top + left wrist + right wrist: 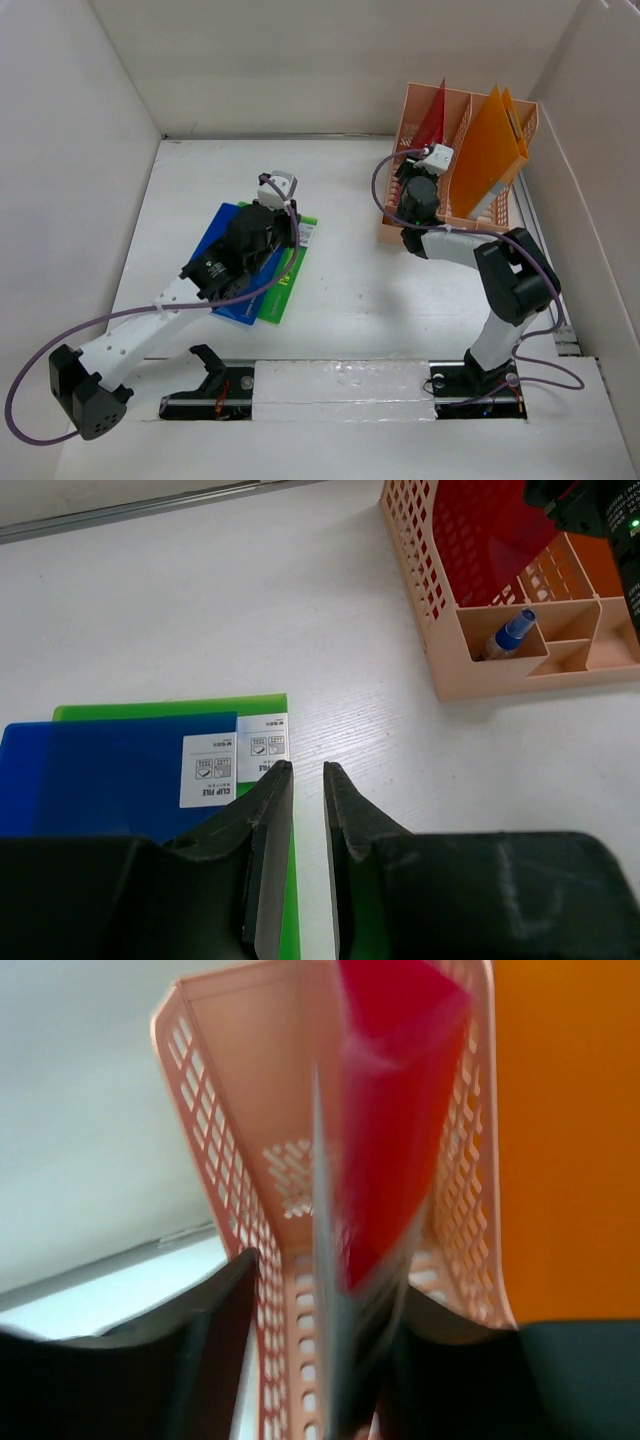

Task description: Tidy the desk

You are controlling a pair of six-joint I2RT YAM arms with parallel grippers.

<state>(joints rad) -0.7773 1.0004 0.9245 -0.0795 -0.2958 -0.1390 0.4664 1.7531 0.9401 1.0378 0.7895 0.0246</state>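
Desk (pixel 350 300) flat, long axis unclear

"CLIP FILE" on blue folder's (pixel 100 770) white label (pixel 209 770)

One camera sits high up behind the two arms (pixel 170 305). It looks down on the whole desk (pixel 350 290) from far off.

The left wrist camera is well up over the desk. It looks forward past its own fingers (pixel 240 825). The blue folder (pixel 100 770) and the green folder (pixel 170 706) are under it, and the rack (pixel 500 670) is farther ahead.

The right wrist camera is right up against the rack and looks along the red folder (pixel 390 1110). Its picture is blurry.

All three views show the rack and the red folder. The top and left views both show the blue and green folders.
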